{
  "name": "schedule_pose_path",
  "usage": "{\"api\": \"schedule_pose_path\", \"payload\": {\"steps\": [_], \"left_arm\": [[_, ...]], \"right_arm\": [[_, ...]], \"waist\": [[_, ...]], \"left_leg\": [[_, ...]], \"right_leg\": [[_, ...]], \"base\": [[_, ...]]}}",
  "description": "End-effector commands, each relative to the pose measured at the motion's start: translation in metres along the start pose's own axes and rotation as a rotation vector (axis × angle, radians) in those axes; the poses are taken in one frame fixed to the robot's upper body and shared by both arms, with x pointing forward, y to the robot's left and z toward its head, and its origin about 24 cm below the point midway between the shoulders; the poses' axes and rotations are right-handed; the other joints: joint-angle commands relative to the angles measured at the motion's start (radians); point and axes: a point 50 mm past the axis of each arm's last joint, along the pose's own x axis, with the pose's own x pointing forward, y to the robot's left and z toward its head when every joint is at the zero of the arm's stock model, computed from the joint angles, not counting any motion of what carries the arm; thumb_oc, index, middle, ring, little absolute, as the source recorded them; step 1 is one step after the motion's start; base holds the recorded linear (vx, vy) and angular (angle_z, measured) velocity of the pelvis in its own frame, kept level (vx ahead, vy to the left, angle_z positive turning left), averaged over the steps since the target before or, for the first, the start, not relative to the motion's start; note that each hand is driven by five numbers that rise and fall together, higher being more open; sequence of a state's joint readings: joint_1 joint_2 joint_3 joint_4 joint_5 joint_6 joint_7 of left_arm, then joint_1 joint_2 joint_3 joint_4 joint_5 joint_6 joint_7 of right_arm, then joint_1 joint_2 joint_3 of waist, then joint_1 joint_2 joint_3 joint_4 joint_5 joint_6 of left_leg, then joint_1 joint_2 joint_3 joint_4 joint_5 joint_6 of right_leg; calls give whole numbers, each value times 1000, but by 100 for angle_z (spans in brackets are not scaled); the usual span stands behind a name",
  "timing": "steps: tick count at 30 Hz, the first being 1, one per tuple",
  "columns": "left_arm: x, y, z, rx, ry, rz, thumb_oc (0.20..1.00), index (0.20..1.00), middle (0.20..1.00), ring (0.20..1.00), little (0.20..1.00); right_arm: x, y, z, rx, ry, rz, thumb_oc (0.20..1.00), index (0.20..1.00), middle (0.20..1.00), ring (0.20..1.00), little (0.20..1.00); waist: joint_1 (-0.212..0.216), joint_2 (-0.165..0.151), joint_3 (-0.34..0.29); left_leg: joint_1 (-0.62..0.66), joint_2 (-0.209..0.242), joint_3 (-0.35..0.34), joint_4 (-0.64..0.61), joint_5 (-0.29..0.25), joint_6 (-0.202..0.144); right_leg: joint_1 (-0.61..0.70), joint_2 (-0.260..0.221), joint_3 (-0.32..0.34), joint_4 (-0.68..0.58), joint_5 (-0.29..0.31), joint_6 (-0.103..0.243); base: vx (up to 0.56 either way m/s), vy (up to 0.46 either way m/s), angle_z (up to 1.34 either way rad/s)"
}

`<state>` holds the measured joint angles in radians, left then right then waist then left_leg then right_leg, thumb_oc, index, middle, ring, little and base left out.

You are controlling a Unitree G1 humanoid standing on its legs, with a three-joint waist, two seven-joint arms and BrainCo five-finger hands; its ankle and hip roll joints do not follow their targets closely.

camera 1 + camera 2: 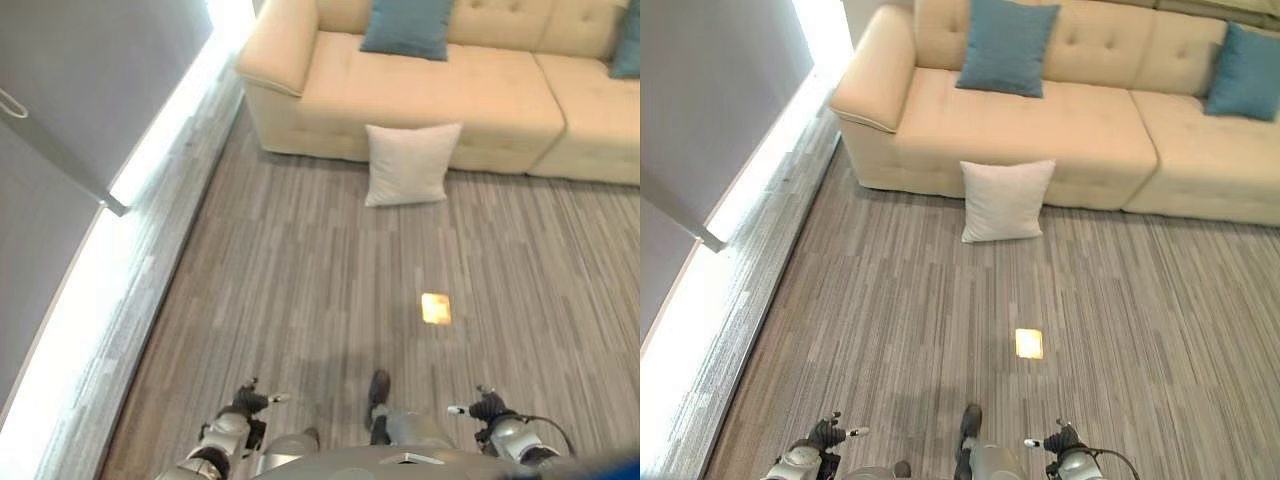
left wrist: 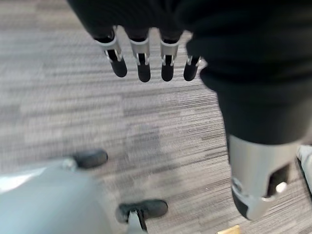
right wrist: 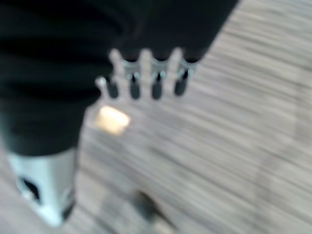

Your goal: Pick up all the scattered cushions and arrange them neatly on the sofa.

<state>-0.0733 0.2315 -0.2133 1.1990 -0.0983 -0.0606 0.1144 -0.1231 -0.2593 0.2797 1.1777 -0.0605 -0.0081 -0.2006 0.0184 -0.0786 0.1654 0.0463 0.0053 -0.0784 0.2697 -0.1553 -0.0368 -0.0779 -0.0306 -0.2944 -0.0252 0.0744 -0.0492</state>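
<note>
Cushions of blue are already propped on the far sofa, while a white cushion is left leaning on the floor against its front, so both the left hand and right hand are kept low, near and empty, fingers straight and apart.

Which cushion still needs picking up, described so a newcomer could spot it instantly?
Start at the beige sofa across the far side of the grey striped floor. On the floor, leaning upright against the sofa's front, is the white cushion. Unlike the two teal cushions on the seat, it is pale and off the sofa.
</note>
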Motion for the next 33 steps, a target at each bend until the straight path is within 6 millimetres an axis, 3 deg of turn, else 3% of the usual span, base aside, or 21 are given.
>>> {"api": "schedule_pose_path", "payload": {"steps": [1, 4, 6, 8, 9, 10, 12, 13, 15, 16, 17, 19, 21, 23, 25, 27, 28, 30, 33], "left_arm": [[5, 12, 50, 3, -164, 17, 1000, 1000, 1000, 1000, 1000], [6, 11, 51, 22, -166, 9, 1000, 1000, 1000, 1000, 1000], [6, 13, 51, 45, -166, 10, 1000, 1000, 1000, 1000, 1000], [6, 14, 51, 48, -166, 13, 1000, 1000, 1000, 1000, 1000], [5, 20, 50, 49, -168, 28, 1000, 1000, 1000, 1000, 1000], [5, 22, 49, 42, -168, 33, 1000, 1000, 1000, 1000, 1000], [5, 21, 40, 31, -140, 30, 1000, 1000, 1000, 1000, 1000], [4, 24, 31, 22, -111, 39, 1000, 1000, 1000, 1000, 1000], [4, 25, 29, 27, -105, 39, 1000, 1000, 1000, 1000, 1000], [4, 32, 28, 31, -99, 58, 1000, 1000, 1000, 1000, 1000], [4, 32, 28, 31, -99, 58, 1000, 1000, 1000, 1000, 1000], [3, 37, 29, 13, -105, 76, 1000, 1000, 1000, 1000, 1000], [3, 37, 27, 0, -101, 78, 1000, 1000, 1000, 1000, 1000], [3, 37, 26, -6, -100, 81, 1000, 1000, 1000, 1000, 1000], [3, 37, 25, -9, -98, 81, 1000, 1000, 1000, 1000, 1000], [3, 36, 23, -7, -92, 76, 1000, 1000, 1000, 1000, 1000], [3, 35, 23, 7, -92, 78, 1000, 1000, 1000, 1000, 1000], [3, 32, 21, 21, -86, 71, 1000, 1000, 1000, 1000, 1000], [3, 27, 19, 27, -79, 51, 1000, 1000, 1000, 1000, 1000]], "right_arm": [[4, -23, 6, 18, -28, -60, 1000, 1000, 1000, 1000, 1000], [4, -28, 8, 24, -31, -72, 1000, 1000, 1000, 1000, 1000], [4, -29, 6, 22, -24, -74, 1000, 1000, 1000, 1000, 1000], [4, -28, 4, 23, -18, -74, 1000, 1000, 1000, 1000, 1000], [4, -27, 2, 17, -7, -69, 1000, 1000, 1000, 1000, 1000], [4, -25, 2, 16, -7, -63, 1000, 1000, 1000, 1000, 1000], [3, -21, 0, -1, -4, -48, 1000, 1000, 1000, 1000, 1000], [2, -17, 0, -15, -7, -33, 1000, 1000, 1000, 1000, 1000], [2, -15, 2, -16, -16, -25, 1000, 1000, 1000, 1000, 1000], [3, -13, 9, -24, -35, -15, 1000, 1000, 1000, 1000, 1000], [3, -13, 9, -24, -35, -15, 1000, 1000, 1000, 1000, 1000], [4, -14, 25, -25, -89, -19, 1000, 1000, 1000, 1000, 1000], [5, -16, 29, -29, -102, -25, 1000, 1000, 1000, 1000, 1000], [5, -18, 36, -46, -119, -36, 1000, 1000, 1000, 1000, 1000], [5, -19, 36, -53, -120, -37, 1000, 1000, 1000, 1000, 1000], [6, -22, 34, -63, -116, -43, 1000, 1000, 1000, 1000, 1000], [5, -22, 33, -64, -114, -45, 1000, 1000, 1000, 1000, 1000], [5, -23, 27, -64, -97, -46, 1000, 1000, 1000, 1000, 1000], [4, -21, 19, -52, -79, -41, 1000, 1000, 1000, 1000, 1000]], "waist": [[-14, -14, 73], [3, -36, 93], [5, -42, 89], [8, -36, 84], [28, -35, 91], [44, -40, 90], [50, -34, 76], [60, -34, 64], [66, -36, 59], [61, -32, 73], [62, -33, 73], [61, -13, 89], [55, 0, 85], [55, 8, 87], [55, 18, 90], [38, 22, 85], [26, 12, 84], [21, 7, 74], [9, 1, 53]], "left_leg": [[-45, 53, 64, 53, 68, -25], [-154, 36, 136, 21, -4, 16], [-227, 30, 181, -34, 39, 18], [-241, 40, 197, -61, 47, 8], [-310, 43, 221, -70, 108, -3], [-322, 45, 221, -64, 129, 3], [-273, 27, 206, -95, 113, 15], [-236, 19, 217, -103, 94, 38], [-220, 16, 223, -107, 82, 48], [-182, 13, 229, -102, 56, 71], [-182, 13, 230, -102, 56, 71], [-133, 22, 256, -103, 26, 94], [-73, 16, 262, -129, -5, 93], [-14, 24, 291, -165, -19, 80], [11, 34, 296, -178, -26, 72], [35, 32, 287, -199, -23, 65], [37, 22, 292, -210, -2, 68], [59, 25, 296, -213, -10, 58], [66, 57, 294, -184, -22, 29]], "right_leg": [[2, -25, 23, 39, -83, 86], [51, -37, 14, 17, -106, 92], [70, -38, 9, 4, -117, 97], [93, -27, 17, -4, -136, 101], [118, -12, 29, -4, -149, 99], [113, -10, 43, 6, -145, 92], [136, -8, 61, 16, -163, 103], [143, -36, 76, 69, -179, 122], [138, -47, 81, 111, -187, 129], [91, -70, 88, 246, -170, 148], [90, -70, 88, 247, -170, 148], [5, -117, 55, 400, -127, 174], [-22, -142, 24, 382, -137, 176], [-41, -187, -88, 229, -92, 179], [-38, -187, -121, 188, -79, 187], [-51, -178, -106, 164, -57, 200], [-75, -172, -83, 167, -33, 187], [-49, -160, -78, 133, -24, 186], [1, -121, -66, 88, -47, 161]], "base": [[88, -137, 24], [129, -68, 5], [200, 4, 8], [217, 30, 2], [126, 55, 13], [120, 57, 7], [273, 234, -91], [424, 369, -122], [192, 205, -68], [79, 109, -55], [99, 161, -39], [77, 132, -7], [255, 80, -46], [279, -39, -41], [147, -45, -63], [162, -81, -32], [162, -138, -2], [179, -163, 5], [200, -213, 18]]}}
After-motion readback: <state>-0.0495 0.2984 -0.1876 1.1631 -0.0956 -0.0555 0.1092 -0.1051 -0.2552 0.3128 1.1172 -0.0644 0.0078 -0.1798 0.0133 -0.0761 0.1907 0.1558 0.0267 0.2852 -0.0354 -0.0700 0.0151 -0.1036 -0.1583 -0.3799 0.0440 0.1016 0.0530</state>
